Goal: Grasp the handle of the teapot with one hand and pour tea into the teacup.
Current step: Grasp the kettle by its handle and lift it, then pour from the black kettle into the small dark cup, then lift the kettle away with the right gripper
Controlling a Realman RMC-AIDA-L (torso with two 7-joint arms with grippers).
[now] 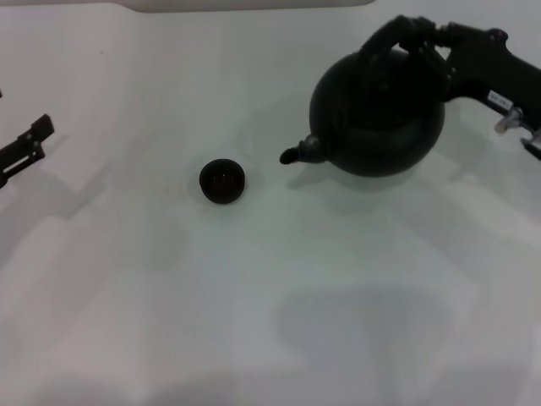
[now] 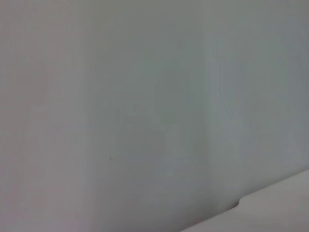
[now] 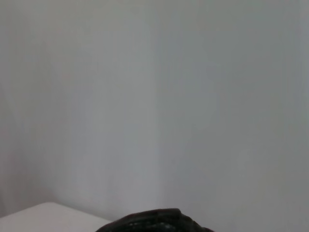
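The round black teapot (image 1: 378, 114) is at the back right of the white table, its short spout (image 1: 297, 152) pointing left toward the teacup. Its arched black handle (image 1: 390, 36) rises over the body. My right gripper (image 1: 423, 38) comes in from the right and is shut on the handle's top. A dark curved piece of the handle shows at the edge of the right wrist view (image 3: 154, 222). The tiny round black teacup (image 1: 222, 181) stands on the table left of the spout, a short gap away. My left gripper (image 1: 25, 145) is moving at the far left edge.
The white table (image 1: 270, 304) spreads across the whole view. A pale object's edge (image 1: 254, 5) runs along the back. The left wrist view shows only the white surface and a pale edge (image 2: 270, 203).
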